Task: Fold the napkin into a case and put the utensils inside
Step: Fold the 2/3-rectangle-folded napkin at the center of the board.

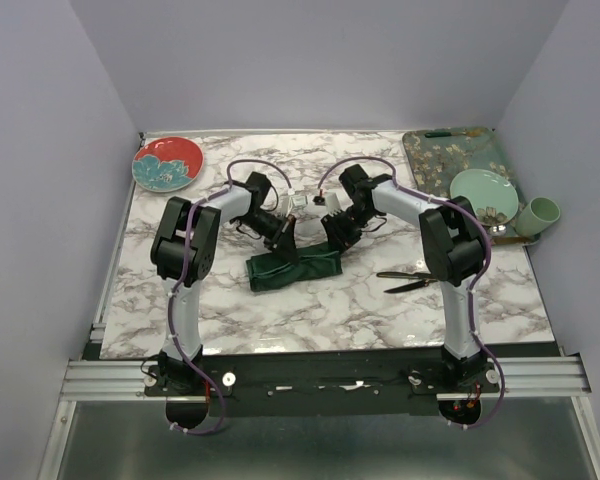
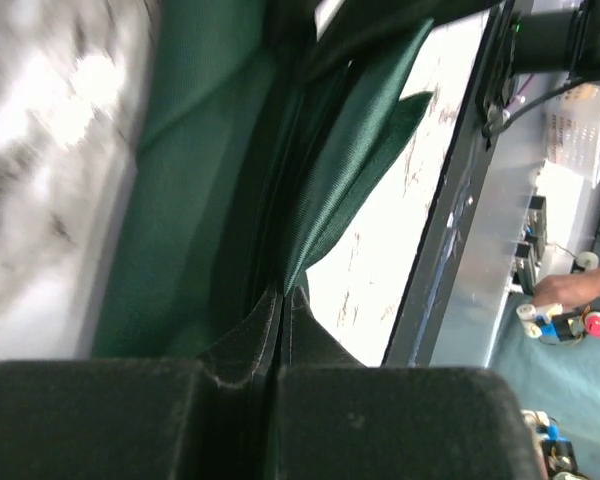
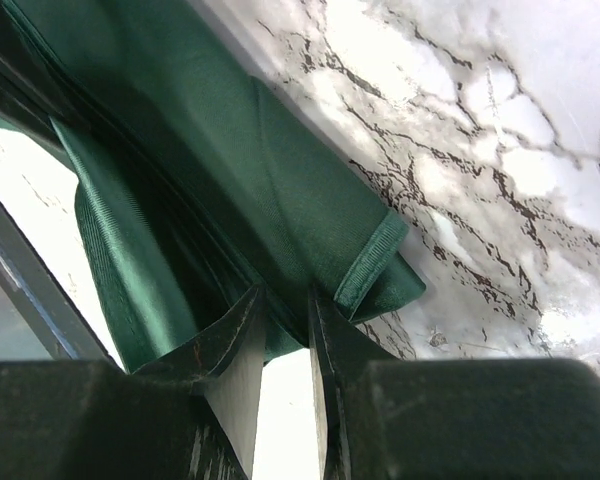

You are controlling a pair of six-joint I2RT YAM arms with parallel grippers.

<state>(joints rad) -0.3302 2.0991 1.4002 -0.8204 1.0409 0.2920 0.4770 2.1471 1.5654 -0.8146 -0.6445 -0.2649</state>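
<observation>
Top external view: the napkin (image 1: 292,270) lies as a bunched, dark green bundle at the centre of the marble table (image 1: 310,320). The left gripper (image 1: 283,240) comes down on the bundle's middle and the right gripper (image 1: 337,240) on its upper right end; both touch the cloth. The utensils (image 1: 408,280) lie on the table to the right of the napkin, apart from it, just beside the right arm. A red plate (image 1: 168,162) sits at the far left corner. A floral tray (image 1: 450,150) at the far right carries a pale green plate (image 1: 483,192), with a cup (image 1: 542,213) beside it.

Left wrist view: the left gripper (image 2: 280,312) is closed, its jaws pressed together on a fold of the napkin (image 2: 210,200). The cloth runs away from the tips in long ridges.

Right wrist view: the right gripper (image 3: 282,305) stands narrow, with a slim gap between its jaws. It is at the edge of the napkin (image 3: 230,150), beside a hemmed corner. Marble shows past the cloth.
</observation>
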